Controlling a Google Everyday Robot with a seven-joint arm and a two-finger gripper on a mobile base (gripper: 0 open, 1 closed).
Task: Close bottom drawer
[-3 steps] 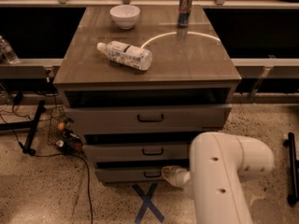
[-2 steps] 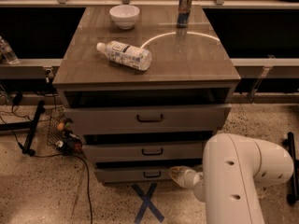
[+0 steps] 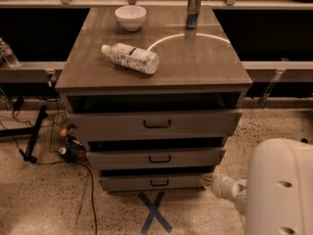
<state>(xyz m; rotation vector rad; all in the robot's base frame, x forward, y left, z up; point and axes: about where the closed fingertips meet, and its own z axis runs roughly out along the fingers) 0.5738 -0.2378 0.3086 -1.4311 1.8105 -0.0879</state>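
The bottom drawer [image 3: 156, 182] is the lowest and narrowest of three grey wood-grain drawers, with a small black bar handle [image 3: 159, 182]. Its front stands slightly out from the cabinet, with a dark gap above it. My white arm [image 3: 281, 190] fills the lower right corner. The gripper [image 3: 211, 180] is at the end of a pale wrist piece, just right of the bottom drawer's front right corner, close to the floor.
The middle drawer [image 3: 156, 158] and top drawer [image 3: 155, 124] also stand out a little. On the cabinet top lie a plastic bottle [image 3: 131, 58], a white bowl [image 3: 130, 17] and a can [image 3: 193, 3]. A blue tape X [image 3: 154, 212] marks the floor in front. Cables and a wire basket [image 3: 61, 131] are at the left.
My arm has shifted to the right in the view. The gripper end has moved from in front of the bottom drawer to its right corner.
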